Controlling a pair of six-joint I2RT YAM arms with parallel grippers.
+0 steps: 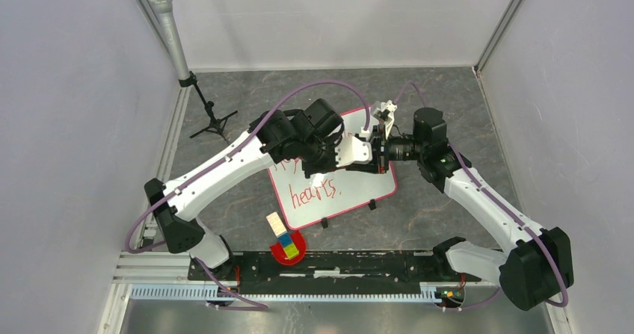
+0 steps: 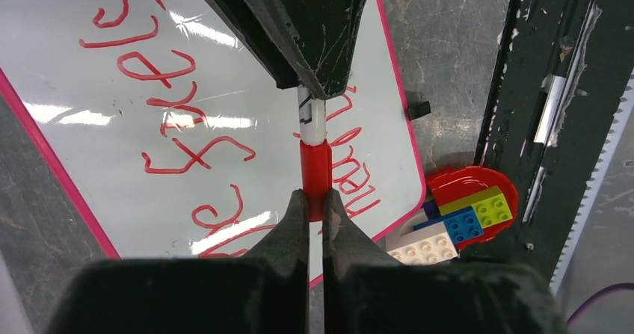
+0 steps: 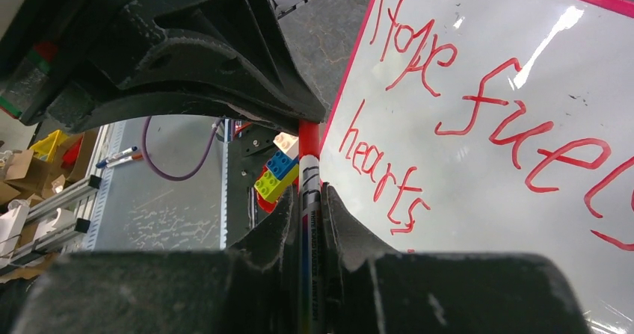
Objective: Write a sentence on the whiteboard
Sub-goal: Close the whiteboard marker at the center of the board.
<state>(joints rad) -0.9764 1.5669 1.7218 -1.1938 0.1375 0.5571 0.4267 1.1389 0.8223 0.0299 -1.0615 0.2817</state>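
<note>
The whiteboard (image 1: pixel 351 192) lies flat on the table, white with a pink border and red handwriting that includes "hearts". Both grippers meet above its far half. A whiteboard marker runs between them. My left gripper (image 2: pixel 315 201) is shut on the marker's red cap (image 2: pixel 315 168), and in the top view my left gripper (image 1: pixel 366 162) shows next to the right one. My right gripper (image 3: pixel 309 199) is shut on the marker's white printed barrel (image 3: pixel 309 229); from above, my right gripper (image 1: pixel 381 151) faces the left one. The marker's tip is hidden.
A red dish holding several toy bricks (image 1: pixel 286 244) sits just off the whiteboard's near corner. A microphone on a small tripod (image 1: pixel 196 95) stands at the back left. Two black clips (image 1: pixel 371 205) sit on the board's near edge. Loose pens lie beyond the black base rail.
</note>
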